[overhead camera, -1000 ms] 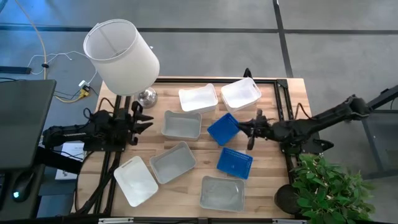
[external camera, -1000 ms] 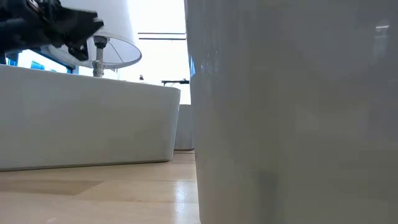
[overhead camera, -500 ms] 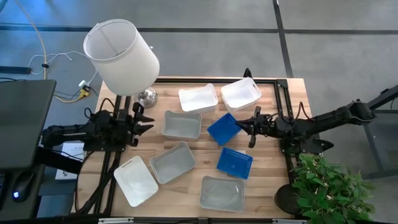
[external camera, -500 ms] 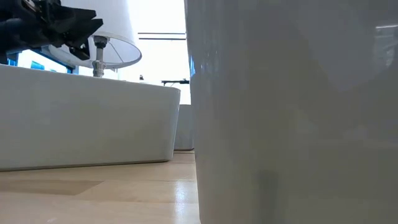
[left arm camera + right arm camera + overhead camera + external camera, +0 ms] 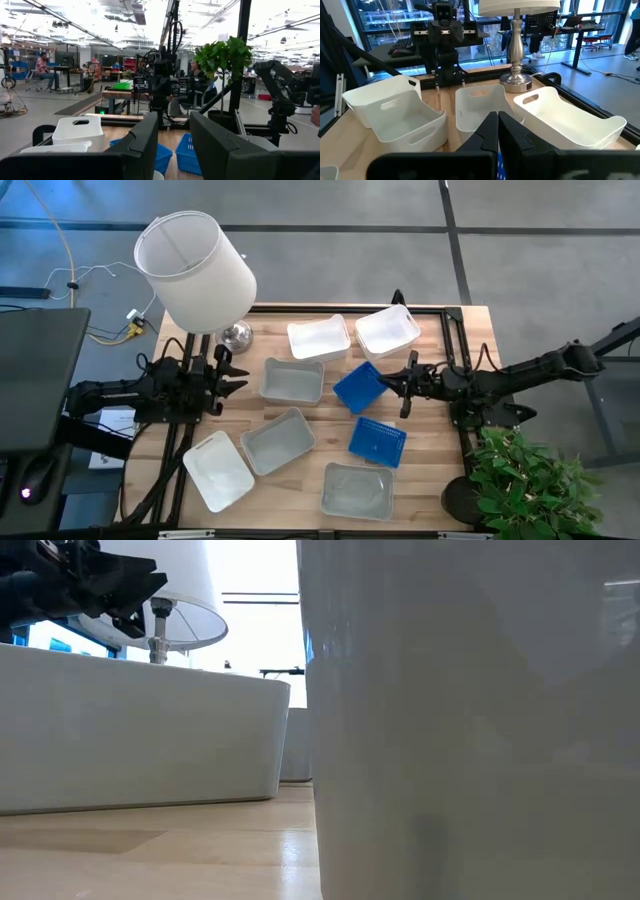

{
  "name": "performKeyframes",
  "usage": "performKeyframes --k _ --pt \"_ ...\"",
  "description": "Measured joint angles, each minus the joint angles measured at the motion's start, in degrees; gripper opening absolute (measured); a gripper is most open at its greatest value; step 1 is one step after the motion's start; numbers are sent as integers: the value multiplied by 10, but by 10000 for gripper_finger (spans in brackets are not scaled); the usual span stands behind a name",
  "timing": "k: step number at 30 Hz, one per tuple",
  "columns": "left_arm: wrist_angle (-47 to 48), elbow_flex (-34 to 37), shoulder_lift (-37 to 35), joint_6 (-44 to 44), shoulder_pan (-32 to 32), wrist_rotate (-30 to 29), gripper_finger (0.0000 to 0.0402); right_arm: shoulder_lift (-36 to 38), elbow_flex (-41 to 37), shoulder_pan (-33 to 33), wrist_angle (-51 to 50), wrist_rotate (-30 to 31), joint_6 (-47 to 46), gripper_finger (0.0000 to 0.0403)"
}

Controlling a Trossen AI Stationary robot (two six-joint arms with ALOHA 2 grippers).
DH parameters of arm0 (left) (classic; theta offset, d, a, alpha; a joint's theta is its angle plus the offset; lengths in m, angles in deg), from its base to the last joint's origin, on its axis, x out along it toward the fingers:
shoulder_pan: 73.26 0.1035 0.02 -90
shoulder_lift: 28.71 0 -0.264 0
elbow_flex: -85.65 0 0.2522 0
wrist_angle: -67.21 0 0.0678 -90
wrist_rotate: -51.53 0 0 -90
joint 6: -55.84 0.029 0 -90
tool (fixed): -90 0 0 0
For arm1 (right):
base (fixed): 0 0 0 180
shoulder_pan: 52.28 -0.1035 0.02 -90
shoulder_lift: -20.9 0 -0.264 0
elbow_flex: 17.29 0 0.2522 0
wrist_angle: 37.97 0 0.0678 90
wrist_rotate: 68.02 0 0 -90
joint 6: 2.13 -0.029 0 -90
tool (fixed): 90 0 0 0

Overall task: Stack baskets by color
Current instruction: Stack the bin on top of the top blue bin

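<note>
Since a second ago the right pincer (image 5: 404, 388) has slid a little further over the tilted blue basket (image 5: 360, 386) near mid-bench, its fingers shut on nothing. Judging by that, the step is reaching toward the flat blue basket (image 5: 377, 441) just beside; next comes opening and gripping it. Left pincer (image 5: 228, 372) waits part-open at the bench's left edge.

Left tool (image 5: 174, 145) with fingers parted, blue baskets (image 5: 190, 147) beyond, white basket (image 5: 77, 131), green plant (image 5: 222, 57)
</note>
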Motion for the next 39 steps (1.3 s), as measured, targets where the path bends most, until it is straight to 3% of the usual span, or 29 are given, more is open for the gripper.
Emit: performKeyframes --k 5,10,18,24,32,35,39 --pt "0 0 0 0 0 0 101 0 14 -8 -30 1 -21 0" --pt "0 0 0 0 0 0 101 -16 108 -48 -199 38 -42 0" --pt "-1 0 0 0 0 0 101 -104 262 -119 -466 89 -201 11" --pt "-1 0 0 0 0 0 101 -170 349 -154 -608 55 -368 104" --pt "-1 0 0 9 0 0 101 -229 409 -201 -817 -55 -727 248" --pt "-1 0 0 9 0 0 101 -247 395 -217 -834 -102 -850 275" --pt "0 0 0 9 0 0 101 -283 385 -239 -834 -153 -980 283"
